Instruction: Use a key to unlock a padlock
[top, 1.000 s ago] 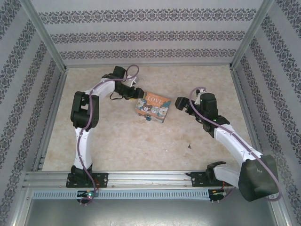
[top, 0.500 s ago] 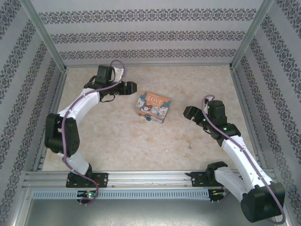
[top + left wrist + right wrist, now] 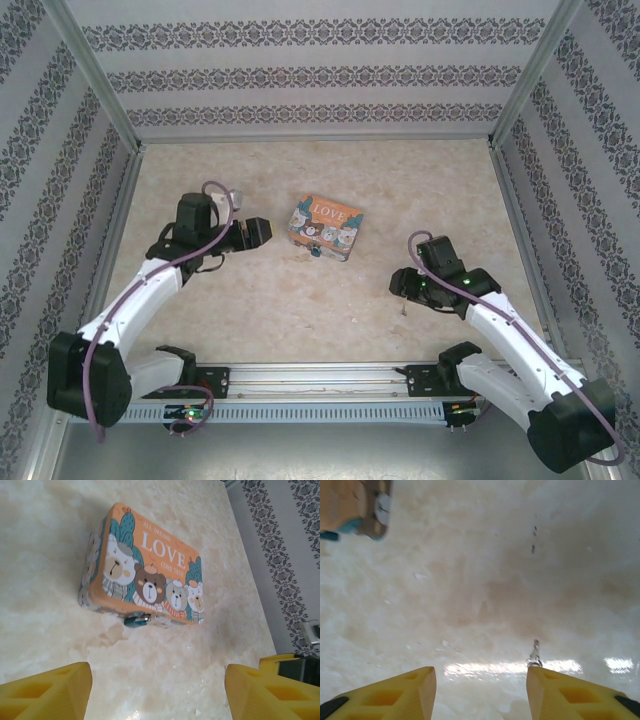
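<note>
Left jaws gape wide and empty. Straight ahead of them, the wrist view picks out the tiny teal padlock, silver shackle, at the near edge of the glossy, round-cornered LOVE box; from above it's a speck. Right jaws half apart, holding nothing. A tiny silvery key lies on the marbled desk, just ahead of one yellow finger.
</note>
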Robot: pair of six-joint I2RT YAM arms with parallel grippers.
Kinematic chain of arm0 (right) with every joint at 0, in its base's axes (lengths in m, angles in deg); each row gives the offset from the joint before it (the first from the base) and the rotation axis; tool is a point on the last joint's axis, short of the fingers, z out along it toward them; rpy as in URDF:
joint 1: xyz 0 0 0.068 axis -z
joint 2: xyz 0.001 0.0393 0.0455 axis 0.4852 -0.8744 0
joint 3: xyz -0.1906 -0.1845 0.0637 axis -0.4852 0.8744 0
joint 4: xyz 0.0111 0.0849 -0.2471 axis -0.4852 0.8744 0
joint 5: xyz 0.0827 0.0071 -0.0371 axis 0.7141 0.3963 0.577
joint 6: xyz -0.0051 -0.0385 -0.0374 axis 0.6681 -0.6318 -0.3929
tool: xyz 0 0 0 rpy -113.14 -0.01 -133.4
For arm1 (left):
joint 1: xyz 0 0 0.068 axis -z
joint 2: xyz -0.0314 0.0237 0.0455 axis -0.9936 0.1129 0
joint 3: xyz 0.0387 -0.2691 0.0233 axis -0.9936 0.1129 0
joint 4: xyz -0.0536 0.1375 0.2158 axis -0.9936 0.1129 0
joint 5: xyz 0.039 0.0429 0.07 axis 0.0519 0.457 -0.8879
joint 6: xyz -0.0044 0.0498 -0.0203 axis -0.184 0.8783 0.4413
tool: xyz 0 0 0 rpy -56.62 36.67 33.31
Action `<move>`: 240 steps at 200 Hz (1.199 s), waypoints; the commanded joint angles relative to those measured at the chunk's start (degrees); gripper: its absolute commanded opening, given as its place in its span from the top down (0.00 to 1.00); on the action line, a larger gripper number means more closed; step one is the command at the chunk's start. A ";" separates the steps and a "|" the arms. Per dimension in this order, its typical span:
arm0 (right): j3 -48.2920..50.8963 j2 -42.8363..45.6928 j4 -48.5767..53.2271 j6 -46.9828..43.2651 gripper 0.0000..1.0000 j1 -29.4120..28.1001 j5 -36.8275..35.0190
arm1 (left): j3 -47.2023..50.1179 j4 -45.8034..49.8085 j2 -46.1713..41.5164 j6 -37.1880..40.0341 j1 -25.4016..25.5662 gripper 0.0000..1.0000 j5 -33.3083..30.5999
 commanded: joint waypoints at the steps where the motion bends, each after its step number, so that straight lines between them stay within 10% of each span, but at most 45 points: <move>1: 1.71 -0.71 2.77 1.84 0.51 -2.25 -4.54 | 5.25 -5.07 -3.08 -5.17 0.88 0.30 0.41; 240: 1.19 -19.40 0.04 0.44 0.70 -8.87 -8.52 | 13.73 -12.67 -5.52 -6.59 4.43 0.30 -2.98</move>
